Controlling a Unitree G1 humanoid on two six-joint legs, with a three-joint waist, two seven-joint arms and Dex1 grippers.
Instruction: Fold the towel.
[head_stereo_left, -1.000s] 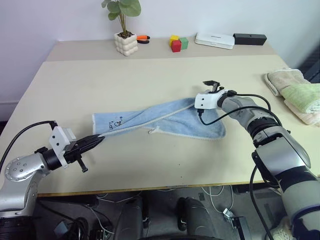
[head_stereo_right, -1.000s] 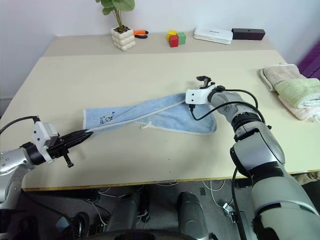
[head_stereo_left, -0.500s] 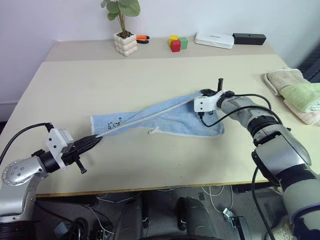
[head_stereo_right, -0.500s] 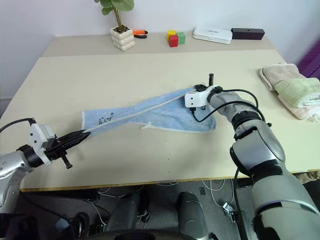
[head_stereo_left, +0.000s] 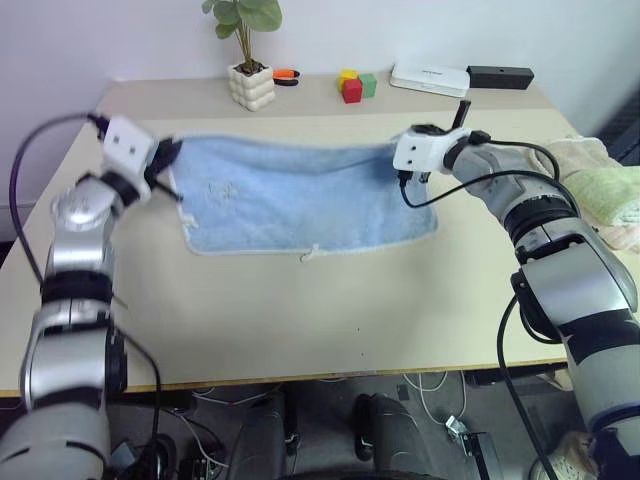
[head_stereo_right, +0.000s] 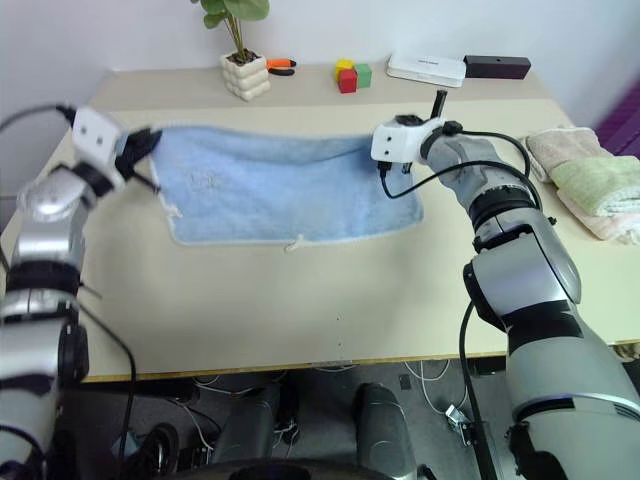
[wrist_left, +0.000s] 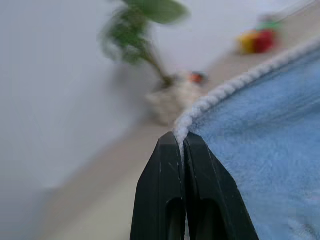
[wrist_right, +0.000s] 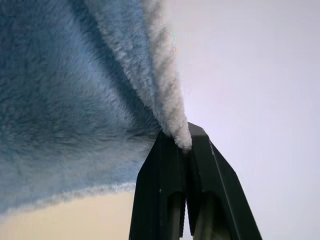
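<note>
Head views, cloth: we see the light blue rectangular terry towel (head_stereo_left: 300, 195) held up by its two far corners and stretched between the arms, its lower hem trailing on the beige desk (head_stereo_left: 330, 300).
Head views, left pincer (head_stereo_left: 166, 157): it grips one top corner; the small dark print sits faintly near that end.
Head views, right pincer (head_stereo_right: 377, 150): it grips the other top corner, and we judge the top edge nearly level and taut.
Head views, surroundings: a folded beige and pale green towel stack (head_stereo_left: 595, 185) lies well apart at the right edge.
Left wrist view: the black fingers (wrist_left: 170, 200) are pressed together on the pale stitched hem, right at the corner.
Right wrist view: the fingers (wrist_right: 172, 200) pinch the hem too, with little cloth between them.
Step, our judgement: we are spreading the towel before the fold.
Doing it well: we should keep both corners at equal height and mild tension, then lay the top edge onto the near hem squarely.
Risk: the bite looks shallow, so a sharp tug could free a corner.
</note>
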